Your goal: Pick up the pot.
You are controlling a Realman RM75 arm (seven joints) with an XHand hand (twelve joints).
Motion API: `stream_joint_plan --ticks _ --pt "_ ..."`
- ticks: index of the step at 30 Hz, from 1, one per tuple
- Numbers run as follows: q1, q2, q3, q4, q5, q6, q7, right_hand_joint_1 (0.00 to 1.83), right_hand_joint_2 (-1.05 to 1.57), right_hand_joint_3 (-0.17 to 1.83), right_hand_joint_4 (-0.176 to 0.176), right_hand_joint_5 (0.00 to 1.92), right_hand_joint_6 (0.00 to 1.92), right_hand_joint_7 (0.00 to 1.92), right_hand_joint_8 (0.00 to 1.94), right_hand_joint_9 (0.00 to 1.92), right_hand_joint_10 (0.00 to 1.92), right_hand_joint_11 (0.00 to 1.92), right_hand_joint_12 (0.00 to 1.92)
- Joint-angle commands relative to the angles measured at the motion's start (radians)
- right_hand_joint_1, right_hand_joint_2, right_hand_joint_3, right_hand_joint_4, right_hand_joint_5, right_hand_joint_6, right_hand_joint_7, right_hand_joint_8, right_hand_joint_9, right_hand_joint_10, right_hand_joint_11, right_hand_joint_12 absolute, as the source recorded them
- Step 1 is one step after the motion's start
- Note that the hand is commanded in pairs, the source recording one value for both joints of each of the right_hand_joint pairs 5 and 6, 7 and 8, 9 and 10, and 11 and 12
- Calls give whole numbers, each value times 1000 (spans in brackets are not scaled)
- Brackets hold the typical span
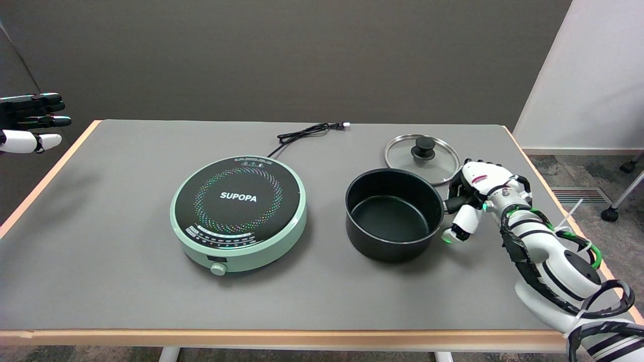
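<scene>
A: Right hand (475,198) first. Head view: we've got it at the pot's handle (455,203), fingers over the top, thumb hanging below. Looks wrapped but we can't tell if it's clamped tight; the handle is mostly hidden.

B: And the pot (394,215) itself?

A: Sitting flat on the table (126,281), right of the cooktop (239,211), just in front of the glass lid (421,158). Not lifted yet, we'd say.

B: So what do we need?

A: Bring the thumb up under the handle, squeeze firm, then lift straight w/ wrist level. Pot's weight sits away from the grip, so it'll want to tip fwd. Keep clear of the lid.
</scene>
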Motion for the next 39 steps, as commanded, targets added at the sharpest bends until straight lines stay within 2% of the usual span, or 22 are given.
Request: stream_joint_plan --ticks 1,4,9,11,14,19,21,22,25,30,33,39 --pt "2 3 -1 2 27 14 -5 1169 -612 1353 -13 1156 1156 1156 1156 1156 1156 1156 1156" --pt "2 3 -5 2 27 13 -5 1154 -628 1423 -27 1212 1212 1212 1212 1212 1212 1212 1212" --pt "2 3 -5 3 55 2 -5 1156 -603 1415 -28 1223 1223 1223 1223 1223 1223 1223 1223" --pt "2 3 -7 -1 59 2 -5 1173 -577 1538 -27 1220 1220 1220 1220 1220 1220 1220 1220" --pt "1 3 -8 -4 61 1 -4 1210 -585 1828 -34 1236 1236 1236 1236 1236 1236 1236 1236" --pt "-1 1 -3 -3 73 -7 2 1234 -619 1833 -67 1328 1328 1328 1328 1328 1328 1328 1328" --pt "-2 1 1 -3 97 -12 4 1213 -406 1833 -109 1495 1495 1495 1495 1495 1495 1495 1495" --pt "-1 1 1 -4 106 -13 4 1203 -301 1790 -114 1557 1557 1557 1557 1557 1557 1557 1557" --pt "0 4 -2 -9 118 -17 -2 1193 -93 1648 -94 1717 1717 1717 1717 1717 1717 1717 1717" --pt "0 5 -4 -19 97 -10 -5 1238 -85 1359 -81 1749 1749 1749 1749 1749 1749 1749 1749" --pt "1 8 1 -19 95 -3 -5 1253 -173 1438 -90 1728 1728 1728 1728 1728 1728 1728 1728" --pt "7 33 6 -18 101 0 -1 1261 -188 1568 -93 1730 1730 1730 1730 1730 1730 1730 1730"
